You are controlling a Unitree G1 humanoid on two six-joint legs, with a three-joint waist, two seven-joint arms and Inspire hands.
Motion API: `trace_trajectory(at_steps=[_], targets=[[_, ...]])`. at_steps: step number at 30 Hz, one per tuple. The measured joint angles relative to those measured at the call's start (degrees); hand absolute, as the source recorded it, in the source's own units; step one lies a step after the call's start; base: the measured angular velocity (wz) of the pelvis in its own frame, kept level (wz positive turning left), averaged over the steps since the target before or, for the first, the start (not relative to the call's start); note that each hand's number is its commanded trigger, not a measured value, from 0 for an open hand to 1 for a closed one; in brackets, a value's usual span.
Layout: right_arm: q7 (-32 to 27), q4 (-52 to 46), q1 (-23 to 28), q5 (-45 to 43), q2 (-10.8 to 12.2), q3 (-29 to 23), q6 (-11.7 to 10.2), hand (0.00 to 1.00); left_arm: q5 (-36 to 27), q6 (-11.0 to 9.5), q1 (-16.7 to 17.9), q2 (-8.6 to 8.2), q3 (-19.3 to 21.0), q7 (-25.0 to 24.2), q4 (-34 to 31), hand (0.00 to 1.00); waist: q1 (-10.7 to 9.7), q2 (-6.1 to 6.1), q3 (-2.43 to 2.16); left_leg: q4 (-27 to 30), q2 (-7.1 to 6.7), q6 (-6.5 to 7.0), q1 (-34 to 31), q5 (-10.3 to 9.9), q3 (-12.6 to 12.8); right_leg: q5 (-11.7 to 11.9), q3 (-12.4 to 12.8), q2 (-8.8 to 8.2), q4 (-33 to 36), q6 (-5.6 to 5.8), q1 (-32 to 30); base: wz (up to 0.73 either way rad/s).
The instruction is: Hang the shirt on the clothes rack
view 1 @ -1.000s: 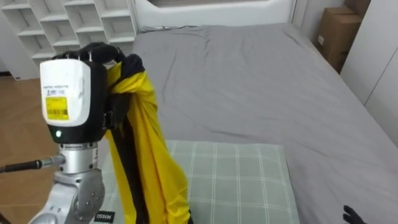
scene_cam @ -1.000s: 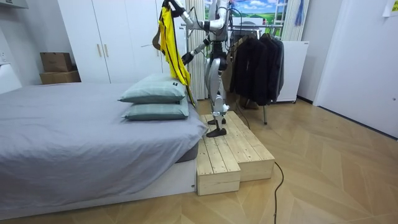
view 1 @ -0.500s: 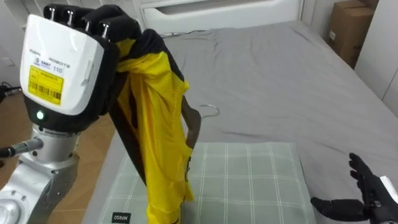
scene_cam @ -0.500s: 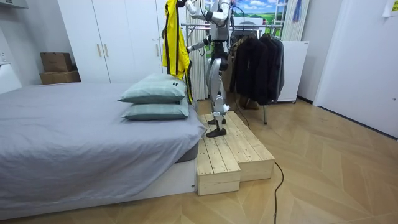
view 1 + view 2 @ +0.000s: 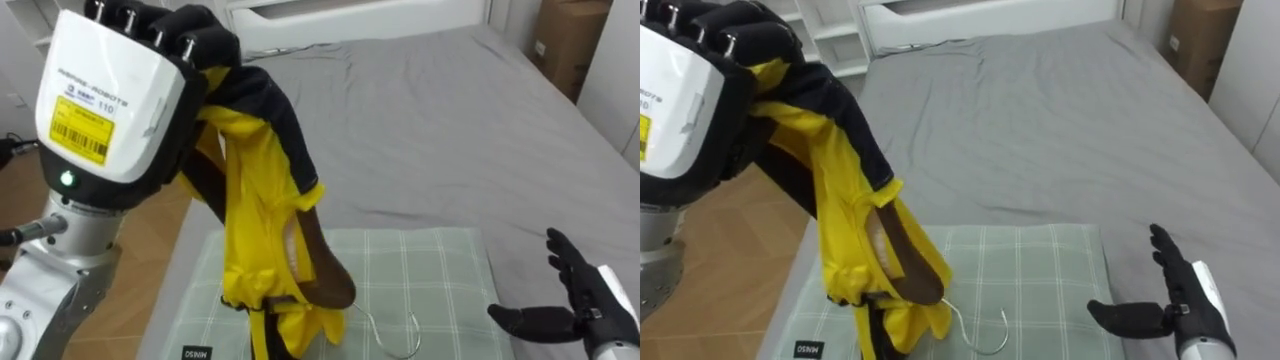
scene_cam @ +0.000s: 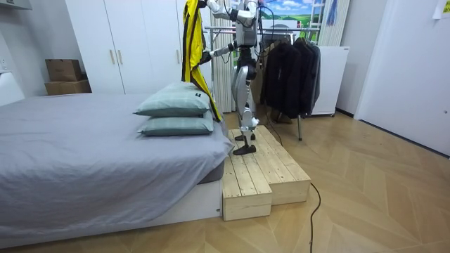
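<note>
The grey-sheeted bed [image 5: 450, 130] and a green checked pillow [image 5: 440, 270] lie below both hands. The yellow-and-black fabric garment [image 5: 255, 230] hangs with its long axis straight down from the raised left hand [image 5: 110, 100], whose fingers are curled round its bunched top. A brown wooden hanger [image 5: 330, 280] sits low in the folds. Its thin wire hook [image 5: 370, 325] points toward the right hand [image 5: 580, 300], which is spread wide and empty, the nearer of the 2 hands to the hook.

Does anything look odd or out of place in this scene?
Yes. The yellow and black garment is bunched in the raised left hand, and the wooden hanger inside it dangles askew, with its wire hook pointing down over the checked pillow rather than up. The right hand hovers open.
</note>
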Motion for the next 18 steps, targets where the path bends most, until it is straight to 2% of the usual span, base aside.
trace_trajectory(at_steps=[2,5,10,13,18], targets=[[0.66,-1.89,0.10,1.27,0.08,1.11,-0.02,0.00,1.11,-0.01,-0.19,0.00,0.00,-0.31,-0.12,1.00,0.19,0.41,0.10,-0.07,-0.05,0.03,-0.23,-0.02,-0.02,0.03,-0.06,0.00,0.00,0.05,-0.36,-0.05],[2.57,-1.87,0.21,3.33,0.08,3.21,-0.02,0.00,3.01,0.00,-0.60,0.00,0.00,-0.35,-0.27,1.00,0.98,0.45,0.07,0.09,-0.08,0.04,0.11,-0.01,-0.03,0.05,-0.06,0.00,-0.02,0.07,0.05,0.00],[4.12,-1.92,0.23,6.93,0.38,8.25,-0.01,0.00,3.01,0.00,-0.59,-0.09,-0.14,-0.29,-0.04,1.00,0.94,0.36,0.13,0.24,-0.15,0.03,0.74,0.00,-0.58,0.04,-0.82,-0.02,-0.05,0.08,1.02,0.06],[4.94,-1.91,0.27,6.51,1.03,10.76,0.00,0.00,3.06,0.18,-0.59,-0.74,-0.78,-0.32,0.83,1.00,1.00,0.37,0.19,0.18,-0.14,0.02,0.87,-0.01,-0.74,0.03,-1.16,0.00,-0.10,0.10,1.23,0.03],[6.64,-1.61,1.02,6.37,1.56,13.65,0.09,0.00,3.08,0.23,-0.56,-0.79,-1.37,-0.40,1.05,1.00,1.38,0.48,0.28,0.15,-0.13,0.01,0.64,-0.01,-0.75,0.03,-1.28,0.00,-0.09,0.10,0.83,0.01]])
